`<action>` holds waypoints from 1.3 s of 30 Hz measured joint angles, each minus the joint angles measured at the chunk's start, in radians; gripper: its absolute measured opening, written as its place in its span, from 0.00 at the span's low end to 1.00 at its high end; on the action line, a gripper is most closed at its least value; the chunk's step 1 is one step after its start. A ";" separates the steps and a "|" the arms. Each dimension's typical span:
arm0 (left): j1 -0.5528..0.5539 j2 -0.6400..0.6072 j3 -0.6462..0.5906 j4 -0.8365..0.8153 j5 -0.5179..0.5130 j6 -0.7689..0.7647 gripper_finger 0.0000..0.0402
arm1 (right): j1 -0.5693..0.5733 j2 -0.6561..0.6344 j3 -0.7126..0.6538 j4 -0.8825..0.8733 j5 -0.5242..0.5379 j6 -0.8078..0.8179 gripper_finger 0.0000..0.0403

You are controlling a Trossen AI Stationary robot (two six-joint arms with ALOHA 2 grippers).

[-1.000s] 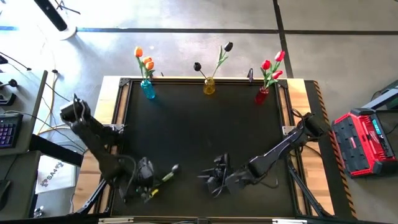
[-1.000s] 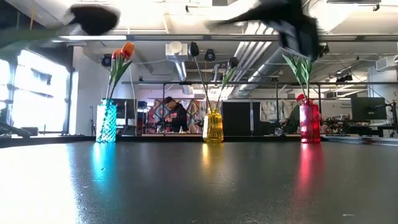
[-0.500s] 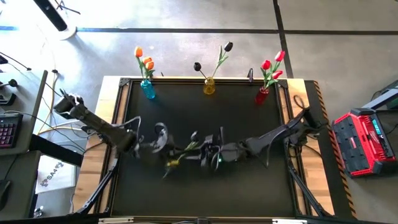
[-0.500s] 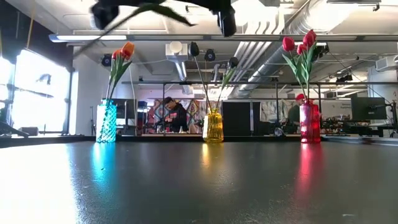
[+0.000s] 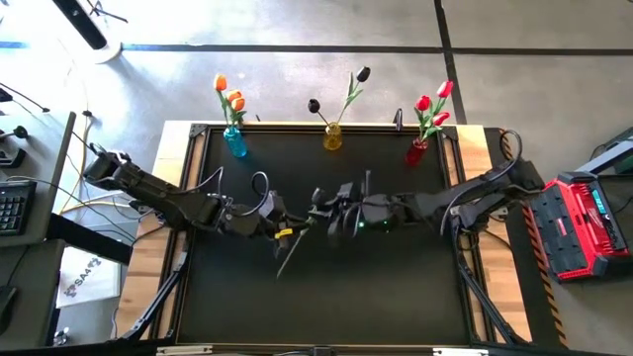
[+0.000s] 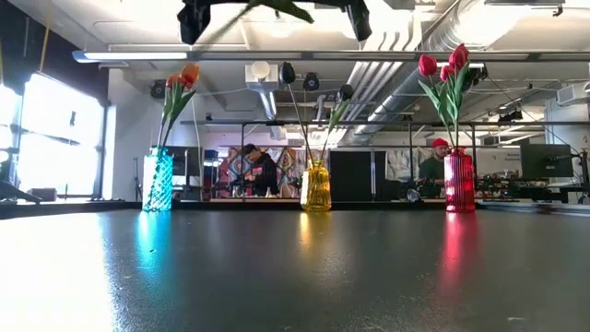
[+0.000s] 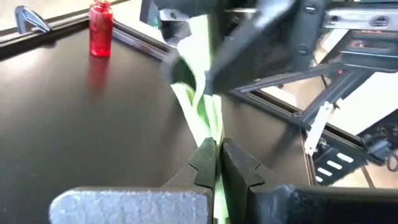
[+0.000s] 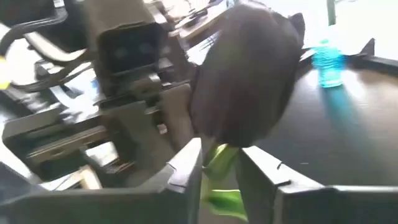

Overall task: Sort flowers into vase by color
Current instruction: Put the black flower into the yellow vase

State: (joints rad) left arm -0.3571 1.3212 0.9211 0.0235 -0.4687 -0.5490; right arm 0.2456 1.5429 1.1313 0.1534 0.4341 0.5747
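Above mid-table, both claws pinch one black tulip (image 8: 245, 81): left claw (image 7: 217, 163) low on stem, right claw (image 8: 219, 167) under the head.

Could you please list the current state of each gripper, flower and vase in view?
left gripper: shut on the stem of the black tulip, above mid-table.
right gripper: jaws around the stem just under the head, closing.
black tulip: held in the air between both grippers.
blue vase: upright, holds orange tulips.
yellow vase: upright, holds two black tulips.
red vase: upright, holds red tulips.
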 joint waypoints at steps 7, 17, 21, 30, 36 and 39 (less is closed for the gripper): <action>0.017 0.001 0.000 0.008 -0.006 0.003 0.00 | -0.058 0.004 0.000 0.014 -0.157 -0.014 0.17; 0.059 -0.001 0.001 -0.026 -0.072 -0.050 0.14 | -0.080 -0.011 0.000 -0.040 -0.120 -0.106 0.01; 0.058 -0.001 0.001 -0.123 -0.074 -0.111 0.26 | -0.119 -0.039 0.000 -0.115 -0.102 -0.141 0.01; 0.075 -0.001 0.001 -0.319 -0.071 -0.264 0.35 | -0.239 -0.120 0.000 -0.256 -0.030 -0.271 0.00; 0.172 0.000 0.001 -0.343 0.011 -0.171 0.33 | -0.385 -0.190 0.010 -0.278 -0.016 -0.371 0.00; 0.243 0.000 0.001 -0.335 0.070 -0.103 0.33 | -0.466 -0.201 0.066 -0.334 -0.020 -0.414 0.00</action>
State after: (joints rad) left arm -0.1141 1.3209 0.9222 -0.3111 -0.3983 -0.6520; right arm -0.2204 1.3417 1.1974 -0.1802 0.4143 0.1607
